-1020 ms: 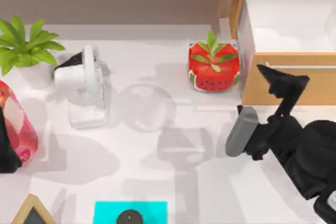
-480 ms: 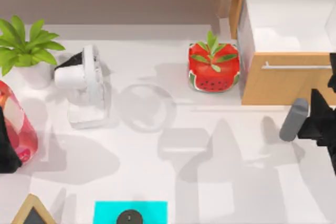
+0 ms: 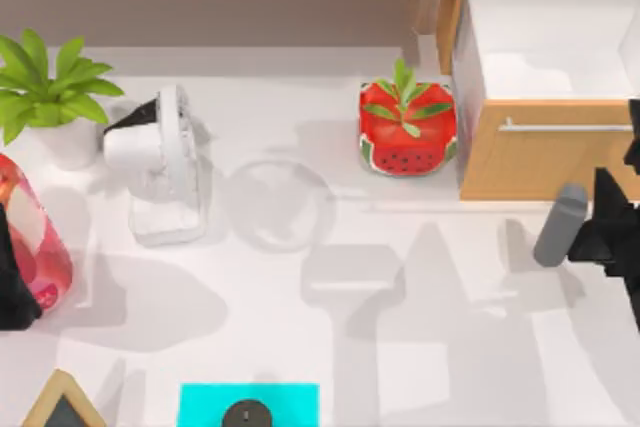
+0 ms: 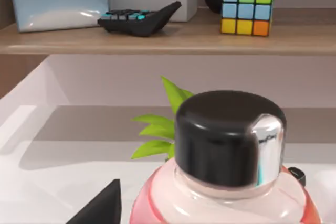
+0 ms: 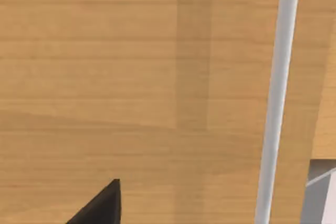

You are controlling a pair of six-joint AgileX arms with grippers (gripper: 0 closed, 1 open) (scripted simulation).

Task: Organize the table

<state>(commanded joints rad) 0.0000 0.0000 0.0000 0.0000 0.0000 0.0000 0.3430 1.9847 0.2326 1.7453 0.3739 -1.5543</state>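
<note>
- Right gripper point(image 3: 585, 237) at the table's point(image 3: 420, 367) three o'clock, seemingly holding nothing, beside the open drawer point(image 3: 545, 47).
- Drawer step; next, move in toward the drawer handle.
- Left gripper's jaws: cannot tell.

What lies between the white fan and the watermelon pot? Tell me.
In the top view, a clear glass bowl sits on the table, between the white fan and the watermelon pot, closer to the fan and slightly nearer the camera's bottom edge.
</note>
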